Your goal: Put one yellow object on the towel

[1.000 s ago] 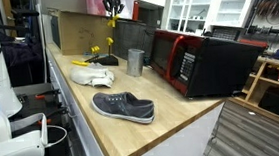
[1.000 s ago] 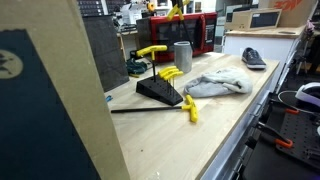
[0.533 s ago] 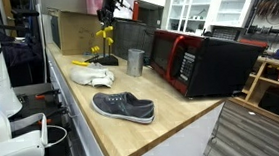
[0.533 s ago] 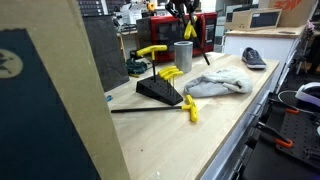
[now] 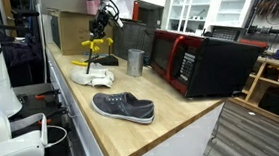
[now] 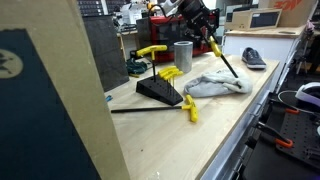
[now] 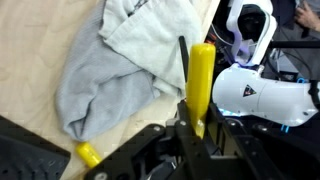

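Yellow-handled tool [image 7: 202, 80] is clamped in the gripper [image 7: 197, 122], its handle pointing to 12 o'clock in the wrist view. It is held off the counter, and the towel [image 7: 120, 70] lies at 10 o'clock from the gripper.

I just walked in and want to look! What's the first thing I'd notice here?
A yellow-handled tool gripped in the robot's jaws, held over the crumpled grey towel on the wooden counter. Then the dark shoe near the counter's edge and the red microwave further back.
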{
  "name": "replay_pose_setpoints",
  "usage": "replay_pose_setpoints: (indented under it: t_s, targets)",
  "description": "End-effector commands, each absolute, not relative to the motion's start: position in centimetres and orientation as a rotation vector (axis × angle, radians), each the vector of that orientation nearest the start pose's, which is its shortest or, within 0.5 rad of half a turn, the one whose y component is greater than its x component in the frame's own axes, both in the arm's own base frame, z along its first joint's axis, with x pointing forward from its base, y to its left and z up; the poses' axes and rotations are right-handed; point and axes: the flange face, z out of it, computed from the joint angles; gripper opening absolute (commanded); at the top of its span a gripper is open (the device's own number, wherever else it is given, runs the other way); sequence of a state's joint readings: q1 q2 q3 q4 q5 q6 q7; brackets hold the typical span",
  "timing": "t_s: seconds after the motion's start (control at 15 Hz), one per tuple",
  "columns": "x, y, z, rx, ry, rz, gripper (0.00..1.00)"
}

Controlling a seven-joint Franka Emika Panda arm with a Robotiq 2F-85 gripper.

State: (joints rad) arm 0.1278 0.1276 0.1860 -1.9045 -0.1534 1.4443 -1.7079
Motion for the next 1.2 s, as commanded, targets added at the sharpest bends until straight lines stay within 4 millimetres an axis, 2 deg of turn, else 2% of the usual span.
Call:
replay_pose_setpoints:
  t_s: [0.0,0.27,0.4,0.53,0.8,1.13]
  targets:
    - [47.6,11.8,39.6,1.502,2.951,-1.101,0.06]
    - [47.1,9.6,38.0,1.321,2.953,-1.394,0.06]
    - [47.4,8.8,37.8,1.206,2.901,-1.533,0.06]
    - [48.4,8.6,37.1,1.104,2.774,-1.626,0.06]
    - [50.4,9.4,36.1,0.913,2.560,-1.660,0.06]
    - [51.2,12.0,35.2,0.883,2.566,-1.457,0.06]
